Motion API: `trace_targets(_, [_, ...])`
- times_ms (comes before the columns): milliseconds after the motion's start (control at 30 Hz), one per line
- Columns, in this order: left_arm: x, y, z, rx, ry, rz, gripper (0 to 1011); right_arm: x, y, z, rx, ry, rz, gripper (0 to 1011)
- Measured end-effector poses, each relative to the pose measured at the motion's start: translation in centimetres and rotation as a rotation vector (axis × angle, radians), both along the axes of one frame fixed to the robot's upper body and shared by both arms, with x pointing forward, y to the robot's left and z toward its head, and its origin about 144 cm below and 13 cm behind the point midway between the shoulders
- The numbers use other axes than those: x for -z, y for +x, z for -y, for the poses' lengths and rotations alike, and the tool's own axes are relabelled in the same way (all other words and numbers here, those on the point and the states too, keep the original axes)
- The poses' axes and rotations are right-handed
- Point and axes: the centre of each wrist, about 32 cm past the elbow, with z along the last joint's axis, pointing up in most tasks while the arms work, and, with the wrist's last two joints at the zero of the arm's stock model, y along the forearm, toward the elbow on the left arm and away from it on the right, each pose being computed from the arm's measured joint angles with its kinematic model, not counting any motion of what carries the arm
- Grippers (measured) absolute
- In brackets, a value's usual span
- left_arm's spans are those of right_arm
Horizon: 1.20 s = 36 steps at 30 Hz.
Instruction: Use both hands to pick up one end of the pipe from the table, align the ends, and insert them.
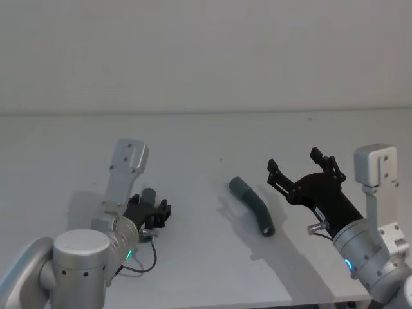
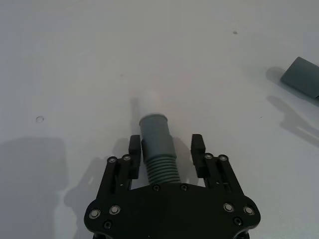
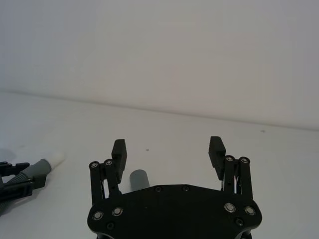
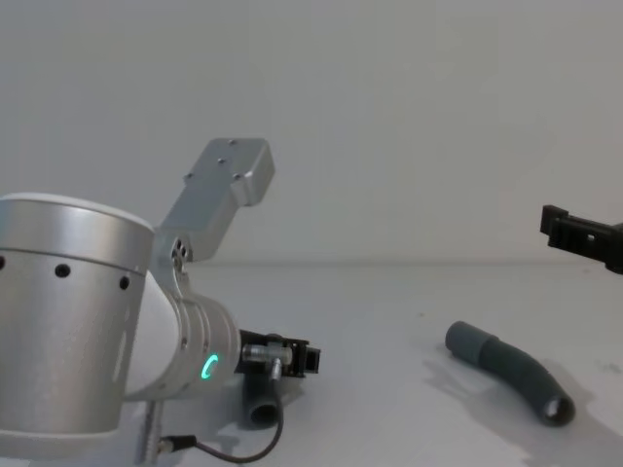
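Left tool straddles the plug-tipped pipe, jaws apart.

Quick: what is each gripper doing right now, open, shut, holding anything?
Left gripper: open, straddling the dark grey ribbed hose piece with white tip, not clamped.
Right gripper: open wide, holding nothing.

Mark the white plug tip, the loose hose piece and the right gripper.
white plug tip (image 2: 149, 103), left wrist view, its middle
loose hose piece (image 1: 254, 205), head view, ribbed middle
right gripper (image 3: 168, 150), right wrist view, midway between fingertips
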Motion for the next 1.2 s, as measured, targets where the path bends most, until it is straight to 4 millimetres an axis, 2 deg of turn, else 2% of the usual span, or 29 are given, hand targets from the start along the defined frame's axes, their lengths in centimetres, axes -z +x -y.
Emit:
trace_targets(300, [0.01, 0.31, 0.03, 0.012, 0.000, -0.005, 348, 0.00, 0.00, 0.00, 0.000, 0.000, 0.000, 1002])
trace_targets(1200, [0.02, 0.56, 0.07, 0.022, 0.000, -0.009, 339, 0.00, 0.00, 0.00, 0.000, 0.000, 0.000, 1002])
